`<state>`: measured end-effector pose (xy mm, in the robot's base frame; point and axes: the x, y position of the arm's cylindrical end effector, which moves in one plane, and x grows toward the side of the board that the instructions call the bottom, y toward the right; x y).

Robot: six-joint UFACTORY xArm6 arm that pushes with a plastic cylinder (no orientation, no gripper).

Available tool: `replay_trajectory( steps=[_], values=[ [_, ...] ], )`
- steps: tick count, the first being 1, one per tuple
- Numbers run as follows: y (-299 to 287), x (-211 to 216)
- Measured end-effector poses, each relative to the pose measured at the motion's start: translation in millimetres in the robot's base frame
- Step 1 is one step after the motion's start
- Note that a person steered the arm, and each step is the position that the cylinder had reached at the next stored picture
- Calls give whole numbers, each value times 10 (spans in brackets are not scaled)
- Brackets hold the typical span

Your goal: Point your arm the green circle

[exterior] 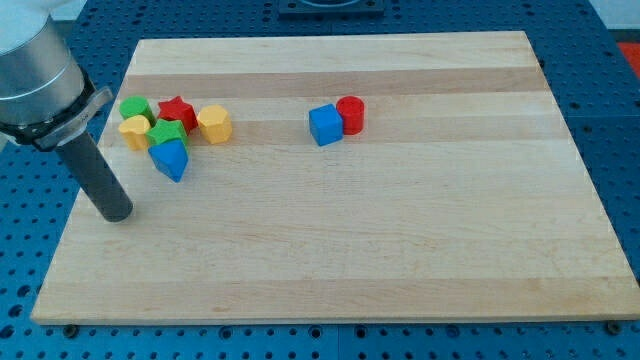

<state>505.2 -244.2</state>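
Right now our tip (117, 212) rests on the board (400, 260) near its left edge, below the cluster of blocks in the top-left corner; we carry no fingers, only the bare rod, so nothing is held. The green circle (135, 108) sits at the cluster's top-left, touching the yellow block (135, 132) beneath it and just beside the red star (177, 111). A green star (167, 133) lies below that, the blue block (171, 160) under it, and a yellow hexagon (214, 124) on the cluster's right. Well apart, toward the board's middle, a blue cube (325, 125) touches a red cylinder (351, 115). To do this step well, we judge it best to travel up along the left edge — outside the yellow block — and close on the green circle from its left side, stopping just short of contact. Cutting straight up would likely shove the yellow block or blue block into the target — a slow, skirting approach looks safer.
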Motion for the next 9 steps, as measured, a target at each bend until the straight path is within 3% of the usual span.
replay_trajectory(
  steps=[3, 6, 9],
  values=[
    [-72, -394],
    [-119, -500],
    [-604, -767]
  ],
)
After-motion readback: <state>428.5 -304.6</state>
